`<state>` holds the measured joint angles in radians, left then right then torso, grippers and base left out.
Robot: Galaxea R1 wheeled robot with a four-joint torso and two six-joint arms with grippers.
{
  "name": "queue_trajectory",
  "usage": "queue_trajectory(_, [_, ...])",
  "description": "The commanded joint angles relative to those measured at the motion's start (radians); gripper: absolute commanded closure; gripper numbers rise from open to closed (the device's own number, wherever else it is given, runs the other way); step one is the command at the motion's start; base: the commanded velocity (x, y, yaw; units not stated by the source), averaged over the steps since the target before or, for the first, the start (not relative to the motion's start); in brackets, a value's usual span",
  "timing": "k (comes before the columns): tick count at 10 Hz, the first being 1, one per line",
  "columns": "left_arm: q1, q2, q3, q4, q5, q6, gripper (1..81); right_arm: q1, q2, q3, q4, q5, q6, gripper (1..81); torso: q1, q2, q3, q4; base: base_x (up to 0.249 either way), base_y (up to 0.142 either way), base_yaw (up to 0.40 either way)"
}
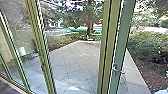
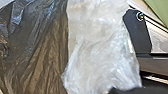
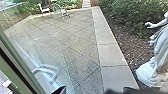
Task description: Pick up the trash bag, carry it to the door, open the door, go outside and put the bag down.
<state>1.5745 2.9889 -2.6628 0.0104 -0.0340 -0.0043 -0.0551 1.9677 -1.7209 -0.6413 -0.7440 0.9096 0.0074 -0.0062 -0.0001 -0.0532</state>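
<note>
Bright daylight reaches you from outdoors in the head view, through the glass (image 1: 21, 30). Gaps between the trees (image 1: 82, 15) glare almost white, with pink and purple fringes, while the floor (image 1: 8, 87) at the lower left is dim. The posts (image 1: 41, 50) and green door edge (image 1: 122, 47) slant apart toward the top. In your left wrist view, white plastic (image 2: 102, 52) has milky highlights; dark plastic (image 2: 32, 50) has a bluish sheen and warm brown tones. In your right wrist view, daylight makes the statue (image 3: 158, 55) nearly white against shaded shrubs (image 3: 125, 15), and pale reflections veil a pane (image 3: 42, 60).
</note>
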Motion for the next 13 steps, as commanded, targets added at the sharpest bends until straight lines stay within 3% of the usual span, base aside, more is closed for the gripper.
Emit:
queue_trajectory(1, [-0.032,-0.004,0.001,-0.009,0.057,0.000,81.1,0.168,0.002,-0.090,-0.156,-0.023,-0.136,1.0,0.000,0.000,-0.001,0.003,0.000,0.000,0.000])
queue_trajectory(2, [-0.032,-0.002,0.001,-0.009,0.059,0.000,81.1,0.172,0.015,-0.135,-0.175,-0.021,-0.214,1.0,-0.001,0.000,0.007,-0.007,0.000,0.000,0.000])
queue_trajectory(4, [-0.032,-0.004,0.001,-0.009,0.062,0.000,81.1,0.171,0.033,-0.235,-0.186,0.017,-0.360,1.0,-0.001,-0.001,0.007,-0.008,0.000,0.000,0.000])
queue_trajectory(7, [-0.030,-0.004,0.001,-0.026,0.065,-0.002,81.1,0.146,0.116,-0.489,-0.170,0.101,-0.544,1.0,-0.002,-0.001,0.008,-0.008,0.000,0.000,0.000])
queue_trajectory(9, [-0.026,-0.004,0.001,-0.033,0.065,-0.002,81.1,0.097,0.127,-0.522,-0.178,0.111,-0.598,1.0,-0.002,-0.001,0.008,-0.008,0.000,0.000,0.000])
queue_trajectory(11, [-0.023,-0.007,0.001,-0.038,0.065,-0.002,81.1,0.057,0.127,-0.525,-0.210,0.101,-0.603,1.0,-0.002,-0.001,0.008,-0.008,0.000,0.000,0.000])
queue_trajectory(13, [-0.024,-0.007,0.001,-0.038,0.065,0.000,81.1,0.036,0.119,-0.526,-0.198,0.098,-0.601,1.0,-0.002,-0.001,0.008,-0.008,0.000,0.000,0.000])
